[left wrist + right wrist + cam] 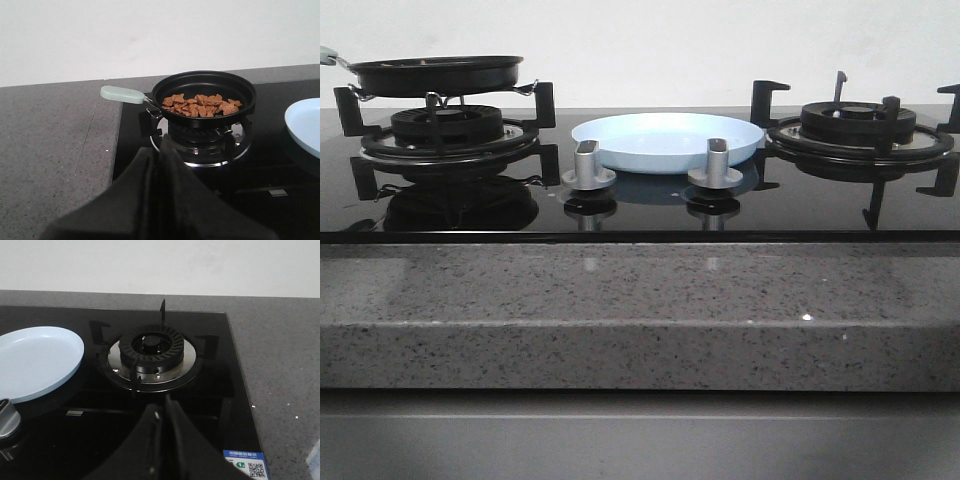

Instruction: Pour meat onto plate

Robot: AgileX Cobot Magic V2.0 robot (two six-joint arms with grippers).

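The meat point(200, 105) is a heap of small brown pieces in a black frying pan point(435, 75) on the left burner. The pan also shows in the left wrist view point(204, 90), with a pale-green handle point(122, 93) pointing toward the counter. The pale-blue plate point(665, 140) lies empty on the hob between the two burners; it also shows in the left wrist view point(304, 125) and the right wrist view point(35, 362). My left gripper point(159, 150) is shut and empty, short of the pan. My right gripper point(163, 407) is shut and empty, in front of the right burner point(151, 352).
Two silver knobs point(588, 168) point(715, 165) stand in front of the plate. The right burner point(860, 125) has bare black pan supports. A grey speckled stone counter point(640, 300) surrounds the black glass hob. A QR sticker point(245, 464) sits at the hob's corner.
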